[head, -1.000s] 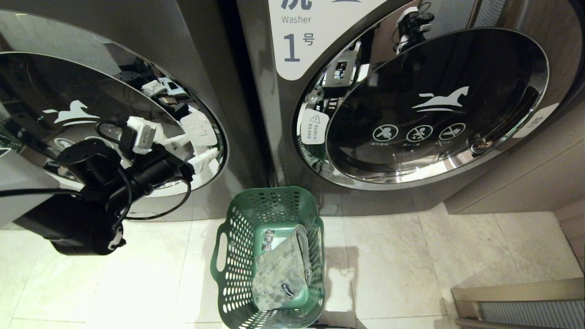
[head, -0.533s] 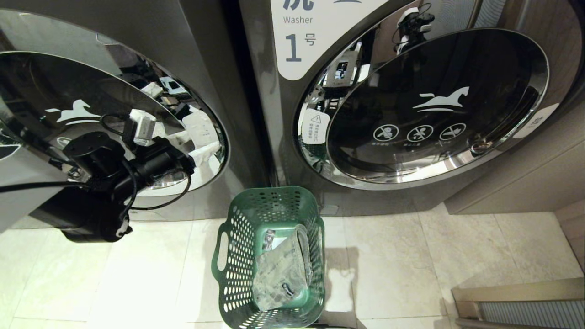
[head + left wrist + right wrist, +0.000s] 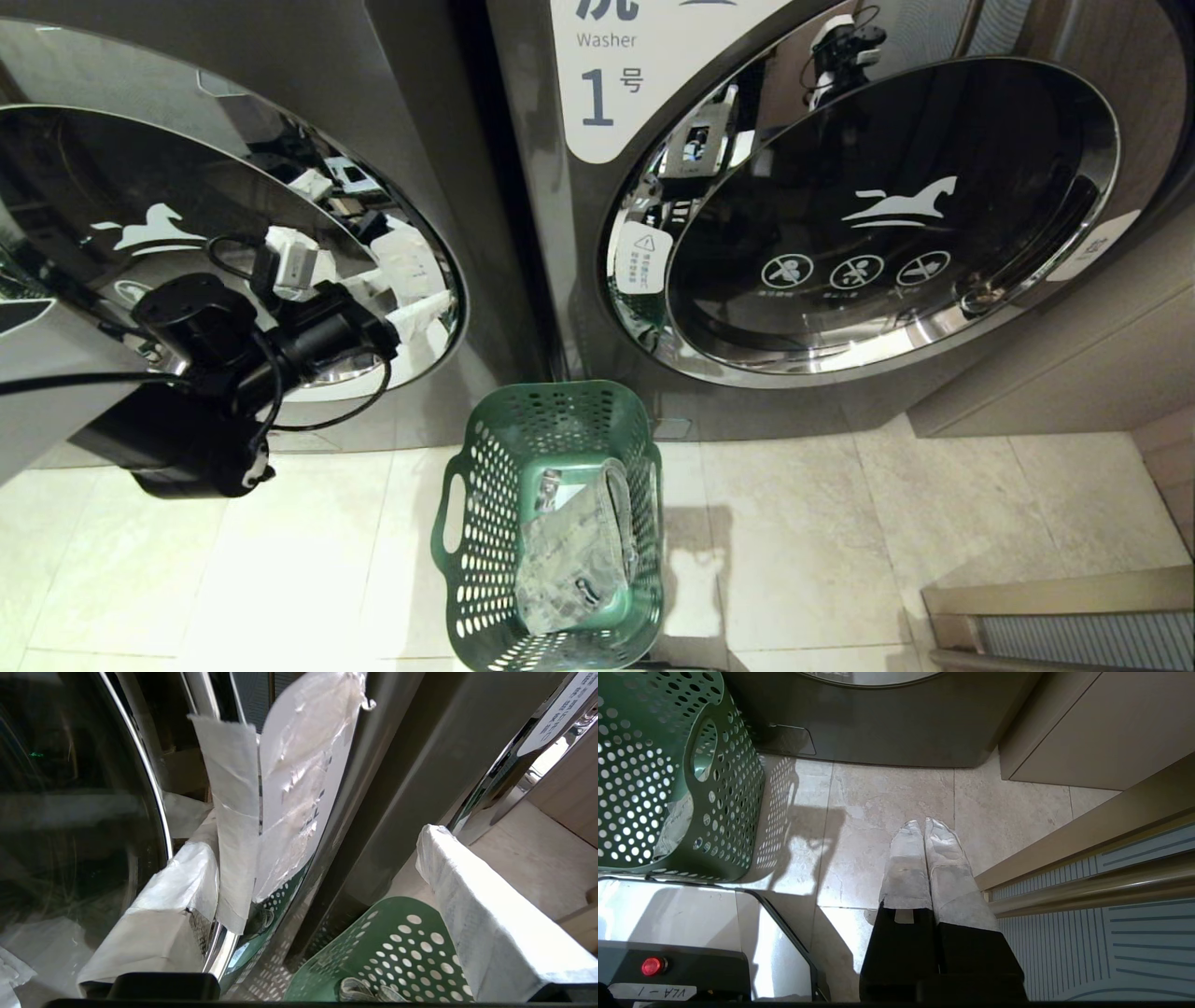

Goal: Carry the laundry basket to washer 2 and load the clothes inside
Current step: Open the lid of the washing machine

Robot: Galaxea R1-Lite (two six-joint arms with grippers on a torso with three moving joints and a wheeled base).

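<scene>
The green laundry basket (image 3: 485, 523) stands on the floor tiles between two washers, with grey patterned clothes (image 3: 574, 551) inside. The right machine is marked Washer 1 (image 3: 607, 84). The left washer's round door (image 3: 140, 233) is closed and no number shows on it. My left gripper (image 3: 411, 299) is open at the right rim of that door. In the left wrist view its white-wrapped fingers (image 3: 490, 914) straddle the chrome door rim (image 3: 219, 956), with the basket (image 3: 402, 952) below. My right gripper (image 3: 924, 826) is shut and empty, low over the floor right of the basket (image 3: 668, 765).
A taped white label (image 3: 289, 788) sits on the left washer's front by the door rim. A beige cabinet (image 3: 1055, 373) stands right of Washer 1, and a slatted panel with a rail (image 3: 1101, 891) runs along the floor on the right. My own base (image 3: 691, 961) is on the near side of the basket.
My left arm has shifted slightly toward the left washer's door rim, gripper still open. The basket and the right arm have not moved.
</scene>
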